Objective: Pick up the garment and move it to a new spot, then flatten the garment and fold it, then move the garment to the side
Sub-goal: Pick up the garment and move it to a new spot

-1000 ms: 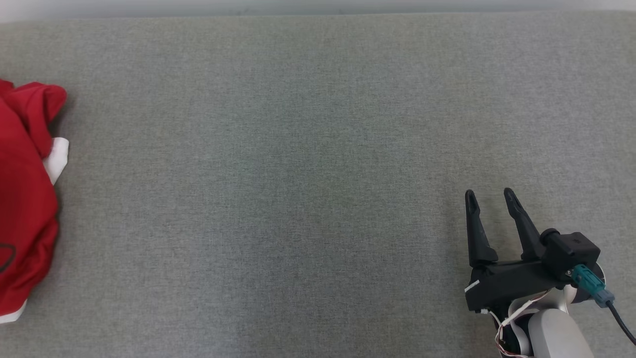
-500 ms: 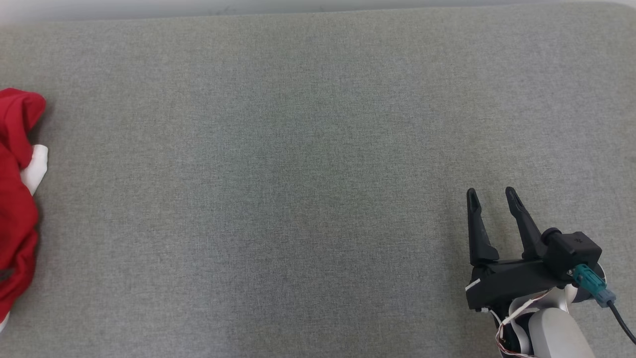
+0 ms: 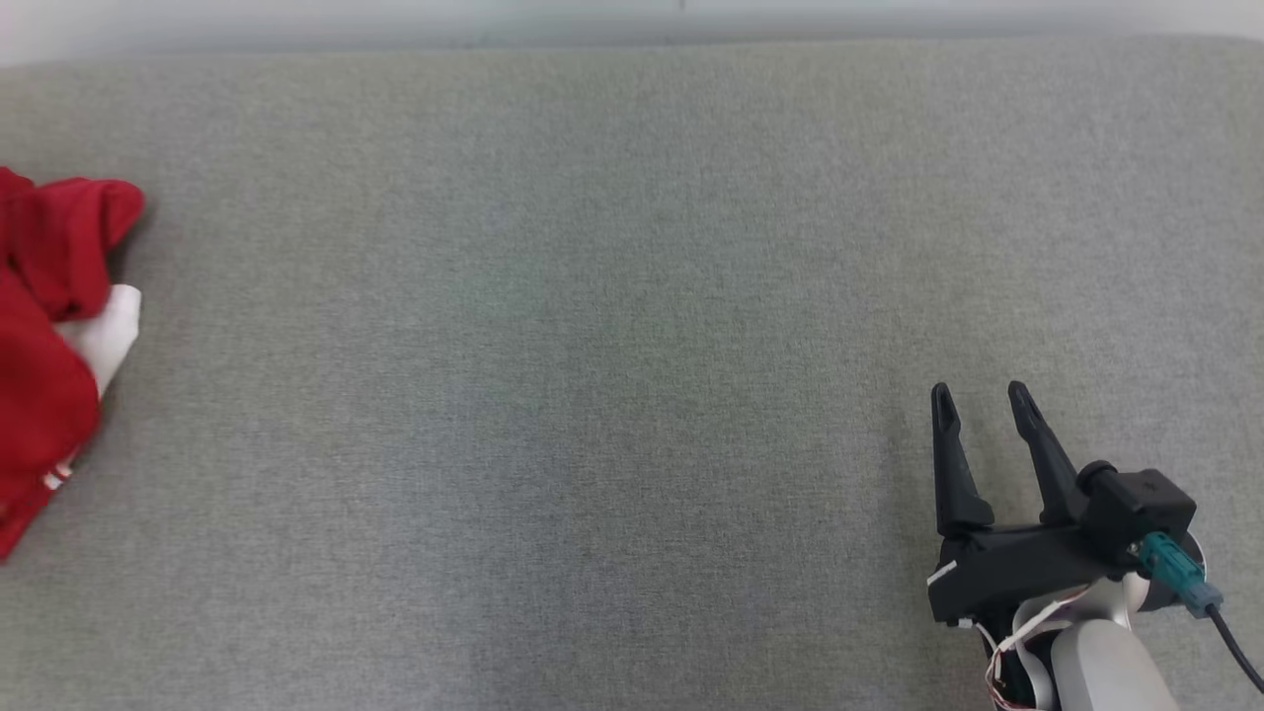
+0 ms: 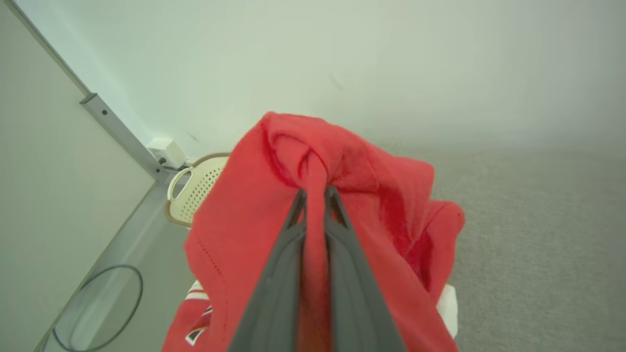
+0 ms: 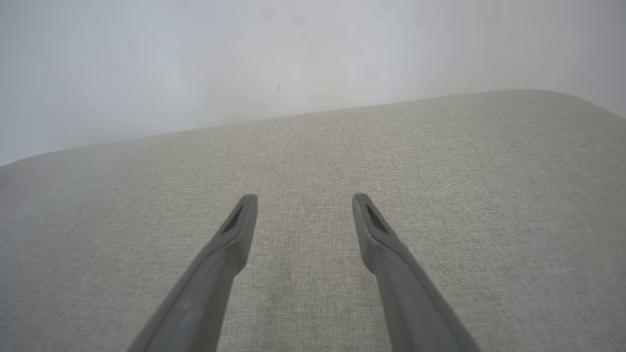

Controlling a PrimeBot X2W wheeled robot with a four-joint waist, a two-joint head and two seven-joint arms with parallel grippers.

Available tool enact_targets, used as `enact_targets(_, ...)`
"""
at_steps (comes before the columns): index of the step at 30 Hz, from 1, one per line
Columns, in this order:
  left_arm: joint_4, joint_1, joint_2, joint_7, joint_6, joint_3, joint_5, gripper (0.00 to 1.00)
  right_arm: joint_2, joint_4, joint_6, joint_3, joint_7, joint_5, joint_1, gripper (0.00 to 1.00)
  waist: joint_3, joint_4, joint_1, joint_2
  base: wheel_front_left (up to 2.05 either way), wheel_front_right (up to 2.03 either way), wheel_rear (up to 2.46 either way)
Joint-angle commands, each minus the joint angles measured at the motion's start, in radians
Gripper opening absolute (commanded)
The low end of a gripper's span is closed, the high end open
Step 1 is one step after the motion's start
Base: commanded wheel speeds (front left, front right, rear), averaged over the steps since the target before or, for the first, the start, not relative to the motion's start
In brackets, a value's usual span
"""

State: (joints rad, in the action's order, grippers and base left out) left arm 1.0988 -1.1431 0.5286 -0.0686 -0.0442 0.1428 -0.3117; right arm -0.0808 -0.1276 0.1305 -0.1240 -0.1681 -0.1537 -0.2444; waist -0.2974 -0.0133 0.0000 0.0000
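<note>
The garment (image 3: 44, 336) is a red piece of clothing with white trim, bunched at the far left edge of the head view. In the left wrist view my left gripper (image 4: 315, 191) is shut on a pinched fold of the red garment (image 4: 254, 234), which drapes around both fingers. My right gripper (image 3: 976, 403) stands open above the grey surface at the lower right, nothing between its fingers (image 5: 244, 215).
A wide grey fabric surface (image 3: 592, 346) stretches across the head view, with a pale wall behind its far edge. The left wrist view shows a cream perforated basket (image 4: 193, 190) and a metal-framed panel (image 4: 122, 132) off the surface's left end.
The garment's lower part has pulled up and its shape has changed at the left edge. The head view has shifted a little. The right gripper has stayed where it was, open.
</note>
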Motion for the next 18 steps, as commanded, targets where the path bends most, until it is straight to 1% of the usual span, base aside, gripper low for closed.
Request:
enact_targets(1,-0.007,-0.011,0.001,-0.012,-0.008,0.005,0.002,0.00,0.002,-0.003,0.000,0.001,-0.008,0.000,0.015,1.00,0.016,0.011,0.0000,0.0000,0.00,0.00,0.00)
enact_targets(5,-0.051,-0.045,-0.013,-0.055,-0.017,0.028,0.020,0.00,0.007,-0.015,0.000,-0.002,-0.010,-0.005,0.024,1.00,0.049,0.020,0.0000,0.0000,0.00,0.00,0.00)
enact_targets(9,-0.109,-0.076,-0.017,-0.076,-0.032,0.057,0.036,0.00,0.012,-0.026,0.000,-0.007,-0.018,-0.016,0.033,1.00,0.080,0.013,0.0000,0.0000,0.00,0.00,0.00)
enact_targets(14,-0.212,-0.093,-0.046,-0.068,-0.045,0.091,0.038,0.00,0.017,-0.040,0.000,0.000,-0.028,-0.024,0.045,1.00,0.110,-0.004,0.0000,0.0000,0.00,0.00,0.00)
enact_targets(16,-0.265,-0.091,-0.047,-0.058,-0.053,0.101,0.030,0.00,0.019,-0.045,0.000,-0.001,-0.030,-0.030,0.050,1.00,0.120,-0.016,0.0000,0.0000,0.00,0.00,0.00)
enact_targets(18,-0.327,-0.086,-0.059,-0.041,-0.060,0.112,0.020,0.00,0.021,-0.050,0.000,0.001,-0.035,-0.034,0.052,1.00,0.127,-0.027,0.0000,0.0000,0.00,0.00,0.00)
